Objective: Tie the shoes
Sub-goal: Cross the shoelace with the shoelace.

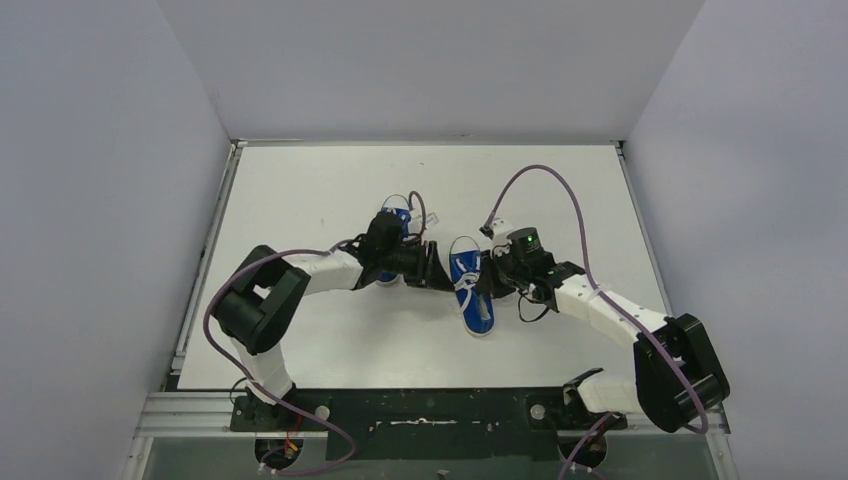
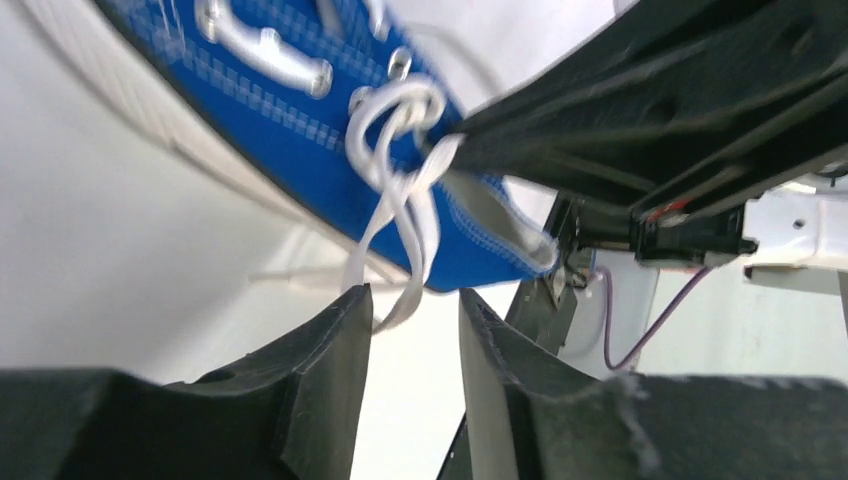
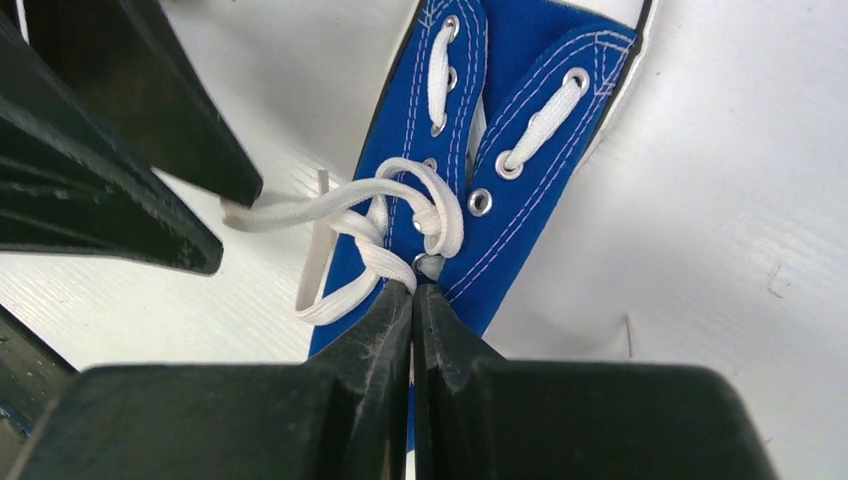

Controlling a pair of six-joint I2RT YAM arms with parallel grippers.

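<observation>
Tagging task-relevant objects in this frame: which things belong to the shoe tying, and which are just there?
Job:
- near shoe
- its white laces, pinched by the right gripper
- left gripper, open by the laces
- second shoe, under the left arm

Just there:
- purple cables
- table
- base rail

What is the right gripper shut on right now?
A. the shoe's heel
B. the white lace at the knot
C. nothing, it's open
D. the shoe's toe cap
B: in the right wrist view, the right gripper has its fingers pressed together on the white lace just below the knot, over the blue shoe.
</observation>
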